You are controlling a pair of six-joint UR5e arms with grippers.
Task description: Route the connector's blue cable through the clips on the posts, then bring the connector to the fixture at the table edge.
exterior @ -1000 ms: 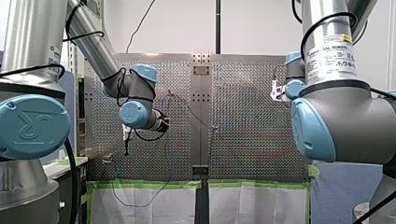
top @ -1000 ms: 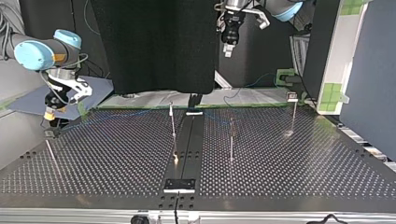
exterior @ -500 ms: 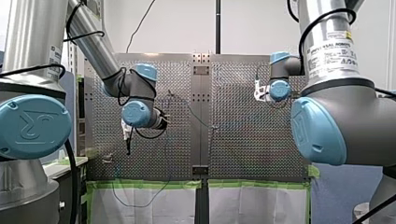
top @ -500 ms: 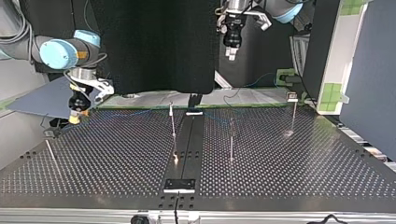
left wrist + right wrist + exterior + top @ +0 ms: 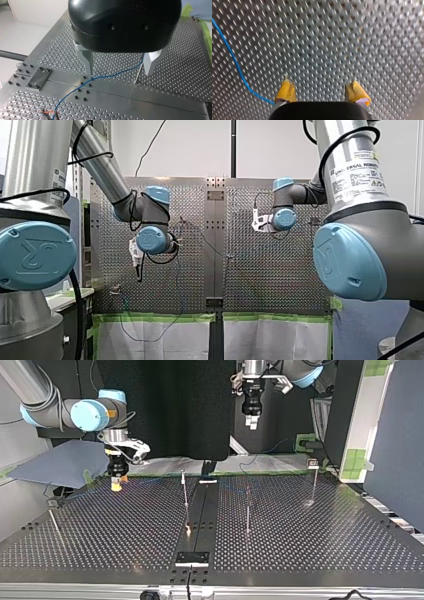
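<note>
Blue cable point(image 5: 110, 75) lying slack on the perforated table point(image 5: 180, 62), thin and hard to follow: only a faint line near the far end of the centre strip point(image 5: 200, 515) in the top view, a thin line across the strip in the front view. One end hidden behind the left gripper point(image 5: 119, 72) body in the left wrist view. Other end cut off at the frame edge in a small tangle with reddish wires, connector not made out. Long axis diagonal to the centre strip: one shallow curve from under the gripper, over the strip and away on its other side. Another stretch in the right wrist view, slanting past one yellow pad point(image 5: 286, 91); touching or apart not clear.

Left arm point(image 5: 150, 240) bent sharply at the elbow, wrist turned down, gripper held high to one side of the strip. Metal fingers spread wide, holding nothing, cable and one thin post point(image 5: 138, 73) showing in the gap below.

Right arm point(image 5: 282, 217) reaching in level towards the strip, right gripper point(image 5: 116, 485) pointing straight down, low over the table, well to one side of the strip. Yellow-padded fingers wide apart, holding nothing, bare perforated surface between them.

Thin upright posts point(image 5: 247, 510) on either side of the strip, clips too small to make out.
</note>
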